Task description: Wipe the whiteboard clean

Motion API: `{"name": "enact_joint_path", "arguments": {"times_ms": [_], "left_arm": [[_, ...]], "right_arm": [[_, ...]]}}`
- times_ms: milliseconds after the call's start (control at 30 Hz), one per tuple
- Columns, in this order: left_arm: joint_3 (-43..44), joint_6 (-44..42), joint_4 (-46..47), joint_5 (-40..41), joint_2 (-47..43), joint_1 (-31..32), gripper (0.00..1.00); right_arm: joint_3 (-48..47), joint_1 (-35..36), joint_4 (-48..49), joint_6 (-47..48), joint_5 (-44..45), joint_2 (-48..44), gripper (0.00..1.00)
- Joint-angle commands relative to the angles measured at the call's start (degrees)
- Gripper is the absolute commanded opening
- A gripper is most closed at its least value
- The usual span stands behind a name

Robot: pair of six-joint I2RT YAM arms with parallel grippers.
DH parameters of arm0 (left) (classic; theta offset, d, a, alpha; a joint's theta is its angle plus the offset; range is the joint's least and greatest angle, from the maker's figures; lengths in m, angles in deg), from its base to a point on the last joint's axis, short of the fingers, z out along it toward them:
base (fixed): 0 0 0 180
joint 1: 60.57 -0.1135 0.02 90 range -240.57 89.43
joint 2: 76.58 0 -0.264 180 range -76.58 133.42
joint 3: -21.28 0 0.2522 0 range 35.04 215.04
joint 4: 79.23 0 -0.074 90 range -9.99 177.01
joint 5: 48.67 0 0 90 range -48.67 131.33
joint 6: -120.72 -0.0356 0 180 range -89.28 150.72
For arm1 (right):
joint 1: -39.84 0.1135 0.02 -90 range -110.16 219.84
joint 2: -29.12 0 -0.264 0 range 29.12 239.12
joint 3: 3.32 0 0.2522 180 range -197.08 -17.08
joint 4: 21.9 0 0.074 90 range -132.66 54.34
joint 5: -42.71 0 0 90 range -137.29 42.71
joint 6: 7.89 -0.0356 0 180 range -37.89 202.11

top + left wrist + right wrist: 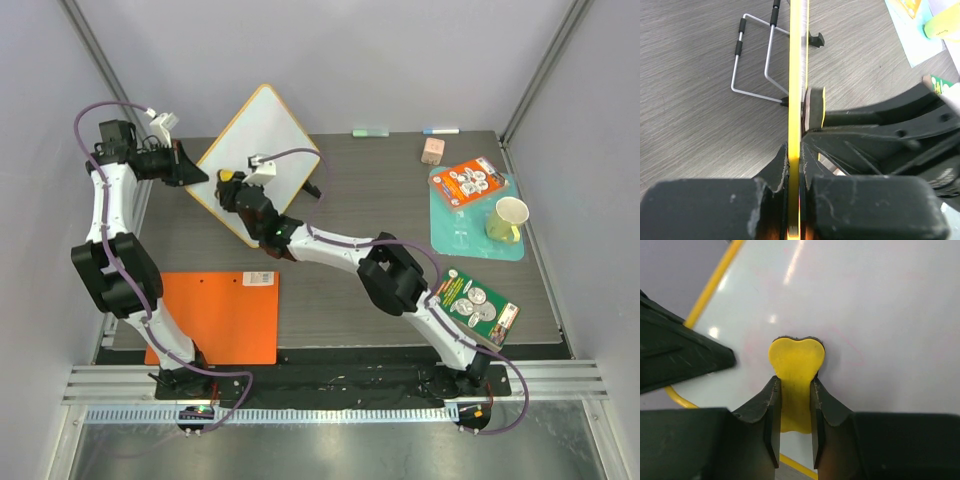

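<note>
While the whiteboard [262,150] stands on edge at the far left of the counter [340,310], turned so one corner points up, the left fingers [197,176] are pinching its left rim. In the left wrist view the yellow rim [795,100] runs straight between the two fingers, which are clamped on both faces.

Right fingers [235,190] are pinching a yellow eraser [796,357], one finger on each side of its narrow end. The eraser's pad is pressed flat against the board face, low and close to the left fingers. Faint pink marks [850,347] sit just to the right of the eraser. The rest of the visible face looks white with glare spots.

A wire stand [752,55] sits on the counter behind the board. Can't tell if the board is resting on it.

Further out:
- Orange clipboard [215,320] lies flat at near left, beside the left arm base.
- Teal mat [455,240] at right holds an orange card pack [472,182] and a yellow cup [508,218].
- Green card pack [478,303] lies near the right arm, partly under it.
- Pink block [432,150] is just beyond the mat.
- Two markers [370,132] lie along the far edge, well apart from the board.
</note>
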Motion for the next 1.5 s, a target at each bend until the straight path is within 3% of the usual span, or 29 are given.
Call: {"name": "enact_joint_path", "arguments": {"times_ms": [0,200,400,667,800,900,1033,1267,1467], "left_arm": [[-0.41,1.87,-2.20,-6.35,-2.20,2.98,0.00],[-0.94,2.13,-1.94,-6.35,-2.82,2.98,0.00],[-1.03,2.48,-1.76,-6.27,-2.91,2.98,0.00],[-0.59,2.22,-2.02,-5.48,-3.00,2.98,0.00],[-0.24,2.22,-2.29,-5.12,-2.56,2.98,0.00],[0.12,2.13,-2.46,-5.12,-2.29,2.89,0.00],[0.73,2.13,-2.81,-5.21,-1.94,2.98,0.00],[1.35,1.60,-3.78,-5.12,-1.76,3.07,0.00],[1.26,1.16,-4.22,-5.21,-1.24,3.07,0.00]], "right_arm": [[12.85,1.00,-12.18,-1.49,2.12,-0.01,0.01],[19.99,-0.23,-13.68,-3.15,6.09,-2.40,0.01],[29.66,-2.86,-5.60,-5.80,3.62,-6.52,0.01],[47.05,-6.64,10.66,-1.40,4.94,-25.14,0.01],[49.36,-10.86,14.35,-1.14,2.84,-31.22,0.01],[47.00,-13.23,15.94,0.17,0.20,-31.49,0.01],[39.62,-14.64,16.74,0.53,-4.02,-24.93,0.01],[16.27,-14.82,12.26,-1.31,-12.02,-10.86,0.01],[3.76,-14.29,11.28,-1.67,-12.11,-4.60,0.01]]}}
